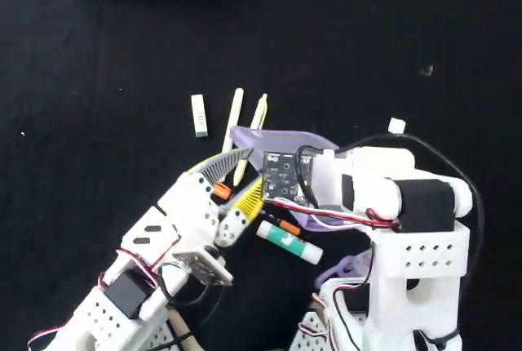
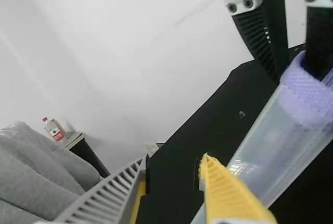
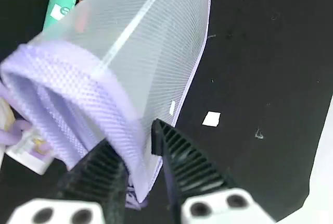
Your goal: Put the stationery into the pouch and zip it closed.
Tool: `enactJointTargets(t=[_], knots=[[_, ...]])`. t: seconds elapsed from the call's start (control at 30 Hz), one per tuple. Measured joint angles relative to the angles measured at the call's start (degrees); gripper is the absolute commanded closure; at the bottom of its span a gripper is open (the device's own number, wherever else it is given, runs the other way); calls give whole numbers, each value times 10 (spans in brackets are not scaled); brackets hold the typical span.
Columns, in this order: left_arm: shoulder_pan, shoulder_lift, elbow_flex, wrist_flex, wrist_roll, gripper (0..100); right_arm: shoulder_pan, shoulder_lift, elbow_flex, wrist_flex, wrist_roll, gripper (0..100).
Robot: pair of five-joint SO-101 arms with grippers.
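High view looks barely started: right end effector point(image 3: 132, 136) clamped on the pouch point(image 1: 281, 140) rim, left end effector point(image 1: 255, 166) spread apart near its mouth, 2 pens point(image 1: 235, 110) and glue stick point(image 1: 289, 242) lying outside on the table point(image 1: 98, 82), nothing zipped yet.

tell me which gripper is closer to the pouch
Right. The right gripper is shut on the pouch's purple rim; the left gripper is open close beside the pouch.

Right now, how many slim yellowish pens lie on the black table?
2: a cream pen and a yellow pen, side by side beyond the purple mesh pouch; others may hide under the arms.
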State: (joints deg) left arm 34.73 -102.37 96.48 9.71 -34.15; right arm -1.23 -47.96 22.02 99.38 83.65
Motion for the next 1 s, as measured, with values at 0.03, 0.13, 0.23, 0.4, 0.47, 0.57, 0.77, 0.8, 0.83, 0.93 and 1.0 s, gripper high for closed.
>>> enactJointTargets(t=[0.03,0.13,0.23,0.4,0.47,0.57,0.77,0.8,0.83,0.93,1.0], knots=[[5,0,0,0,0,830,-1,0,0,0,1,987],[33,0,0,12,0,830,-7,0,-1,0,1,987],[49,-2,0,44,0,830,-10,0,-10,0,1,987],[54,-8,0,77,1,827,-10,0,-15,0,2,987],[54,-9,0,82,2,826,-10,0,-15,0,2,987],[55,-10,-1,97,0,825,-10,0,-15,0,2,987],[77,-10,-33,187,-4,803,-10,0,-15,0,11,987],[82,-9,-34,188,-9,795,-11,0,-15,0,13,987],[89,-2,-34,188,-23,787,-12,0,-15,0,15,987],[91,-2,-18,160,-47,784,-19,0,-3,0,24,987],[91,0,-8,130,-50,784,-26,-5,11,0,27,987]])
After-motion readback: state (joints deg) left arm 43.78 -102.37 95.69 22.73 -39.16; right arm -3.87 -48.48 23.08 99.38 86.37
